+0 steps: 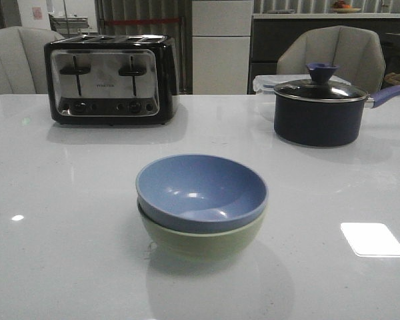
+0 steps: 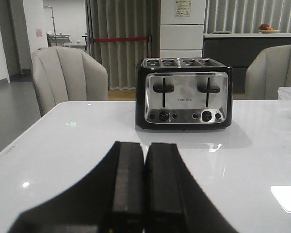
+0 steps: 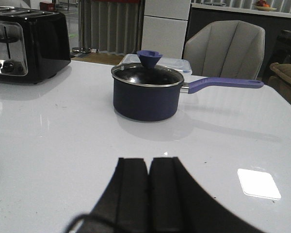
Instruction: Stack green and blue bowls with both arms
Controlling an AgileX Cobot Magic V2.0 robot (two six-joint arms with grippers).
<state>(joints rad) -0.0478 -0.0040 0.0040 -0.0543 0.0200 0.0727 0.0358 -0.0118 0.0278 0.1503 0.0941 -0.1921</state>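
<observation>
The dusty blue bowl [image 1: 201, 192] sits nested inside the pale green bowl [image 1: 200, 241] at the middle of the white table in the front view. No arm shows in that view. My left gripper [image 2: 145, 145] is shut and empty, held low over the table and facing the toaster. My right gripper [image 3: 149, 160] is shut and empty, held low over the table and facing the saucepan. A thin black cable curls beside its fingers. Neither wrist view shows more than a sliver of the bowls.
A black and chrome toaster [image 1: 111, 80] stands at the back left, also in the left wrist view [image 2: 183, 93]. A dark navy lidded saucepan [image 1: 319, 110] with a purple handle stands at the back right, also in the right wrist view [image 3: 146, 92], with a clear lidded box [image 1: 265, 83] behind it. Chairs stand beyond the table.
</observation>
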